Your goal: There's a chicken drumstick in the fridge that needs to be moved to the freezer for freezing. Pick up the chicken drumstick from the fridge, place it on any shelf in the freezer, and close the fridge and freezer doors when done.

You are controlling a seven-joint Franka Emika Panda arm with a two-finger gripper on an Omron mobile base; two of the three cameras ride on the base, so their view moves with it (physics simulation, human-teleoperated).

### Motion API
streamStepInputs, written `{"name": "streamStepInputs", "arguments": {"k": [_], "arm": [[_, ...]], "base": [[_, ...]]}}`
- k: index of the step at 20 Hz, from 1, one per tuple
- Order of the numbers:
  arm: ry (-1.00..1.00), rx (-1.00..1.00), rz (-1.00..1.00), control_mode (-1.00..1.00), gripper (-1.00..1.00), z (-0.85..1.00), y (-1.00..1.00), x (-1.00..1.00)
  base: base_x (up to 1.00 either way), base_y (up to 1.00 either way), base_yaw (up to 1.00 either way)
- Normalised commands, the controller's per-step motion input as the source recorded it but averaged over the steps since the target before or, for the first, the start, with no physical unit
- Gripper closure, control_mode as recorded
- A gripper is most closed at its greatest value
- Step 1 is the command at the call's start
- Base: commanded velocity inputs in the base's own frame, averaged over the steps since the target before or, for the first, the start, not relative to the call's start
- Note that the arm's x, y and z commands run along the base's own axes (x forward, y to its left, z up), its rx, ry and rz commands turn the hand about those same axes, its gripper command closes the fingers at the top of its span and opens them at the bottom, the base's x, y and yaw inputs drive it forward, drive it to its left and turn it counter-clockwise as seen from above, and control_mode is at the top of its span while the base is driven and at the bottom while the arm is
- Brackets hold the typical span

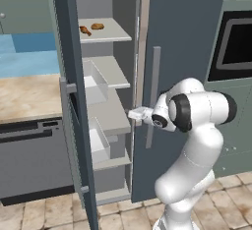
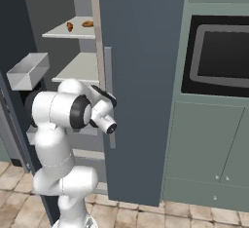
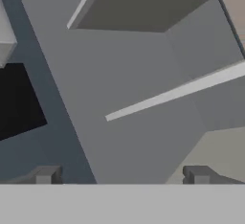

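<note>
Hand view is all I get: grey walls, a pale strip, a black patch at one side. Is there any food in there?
Observer: Yes. A chicken drumstick lies on the top shelf of the open left compartment, beside a round bun.
Operator: Is the other side open too?
Observer: No. The right door is shut; the left door stands wide open.
Operator: How close are the fingers to the drumstick?
Observer: Not close. The fingers are well below that shelf, about level with the shut door's handle, and point into the open compartment.
</note>
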Motion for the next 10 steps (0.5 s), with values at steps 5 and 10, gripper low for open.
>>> {"name": "streamStepInputs", "arguments": {"k": [5,10], "arm": [[-0.01,0.00,0.00,-1.00,-1.00,0.43,0.03,-0.82],[-0.02,0.00,0.00,-1.00,-1.00,0.48,0.09,-0.88]], "base": [[0.00,0.00,0.00],[0.00,0.00,0.00]]}}
